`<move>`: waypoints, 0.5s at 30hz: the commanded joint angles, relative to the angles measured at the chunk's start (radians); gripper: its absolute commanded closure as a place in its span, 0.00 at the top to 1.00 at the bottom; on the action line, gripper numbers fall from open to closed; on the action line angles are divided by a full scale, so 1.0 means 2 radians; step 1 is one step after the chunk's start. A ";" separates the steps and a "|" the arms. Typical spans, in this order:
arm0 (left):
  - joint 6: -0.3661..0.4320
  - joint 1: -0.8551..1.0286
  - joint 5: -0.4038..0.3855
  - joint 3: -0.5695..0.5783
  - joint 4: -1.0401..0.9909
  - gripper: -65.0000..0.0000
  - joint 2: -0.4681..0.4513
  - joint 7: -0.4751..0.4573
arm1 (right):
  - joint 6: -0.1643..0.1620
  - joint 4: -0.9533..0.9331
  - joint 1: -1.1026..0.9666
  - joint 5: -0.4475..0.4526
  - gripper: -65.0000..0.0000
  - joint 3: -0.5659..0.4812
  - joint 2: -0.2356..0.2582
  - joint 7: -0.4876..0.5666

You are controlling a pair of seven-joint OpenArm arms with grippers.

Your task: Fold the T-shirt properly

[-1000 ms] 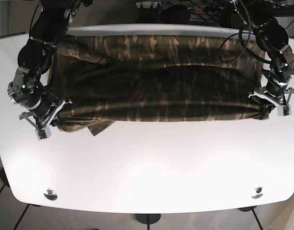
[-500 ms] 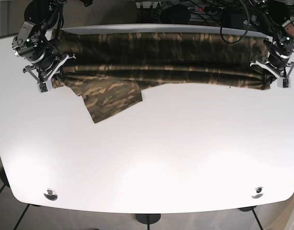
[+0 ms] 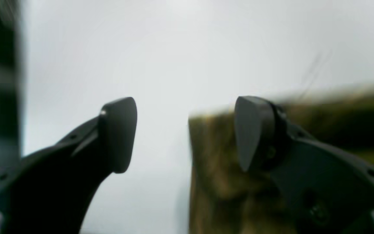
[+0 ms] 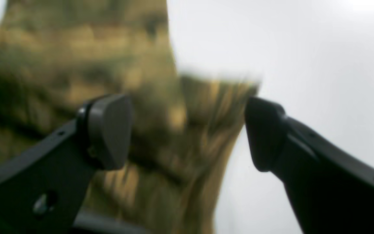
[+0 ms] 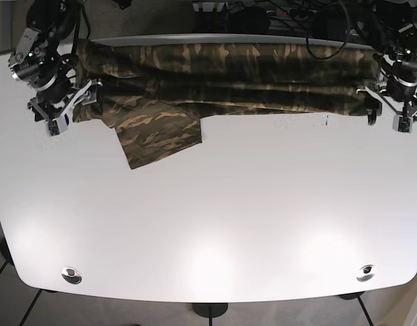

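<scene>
One camouflage T-shirt (image 5: pixel 229 78) lies in a long band along the far edge of one white desk (image 5: pixel 215 224). Two robot arms work the scene, each ending in one pincer: the left pincer (image 5: pixel 387 112) at the right of the base view, the right pincer (image 5: pixel 73 112) at its left. Each pincer has two dark fingers (image 3: pixel 118 133), four in all, seen in the wrist views. One sleeve (image 5: pixel 157 136) sticks out from the band. Two round metal fittings (image 5: pixel 71 275) sit near the desk's front corners.
</scene>
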 commanded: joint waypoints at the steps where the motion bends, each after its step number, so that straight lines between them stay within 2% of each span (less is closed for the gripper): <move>1: 0.000 0.001 -0.028 -0.001 0.003 0.68 0.000 0.013 | -0.001 -0.020 0.043 0.000 0.79 -0.008 0.003 0.006; 3: 0.000 0.001 -0.045 0.008 0.002 0.68 0.002 0.026 | -0.001 -0.069 0.078 -0.019 0.79 -0.040 0.007 0.006; 7: 0.000 0.010 -0.046 0.051 -0.013 0.68 0.002 0.038 | -0.001 -0.171 0.139 -0.047 0.79 -0.078 0.010 0.009; 12: 0.000 0.031 -0.046 0.025 -0.075 0.68 0.000 0.037 | 0.002 -0.257 0.170 -0.046 0.79 -0.091 0.009 0.029; 15: 0.000 0.035 -0.046 0.003 -0.118 0.68 -0.001 0.035 | 0.001 -0.266 0.170 -0.046 0.79 -0.130 0.002 0.031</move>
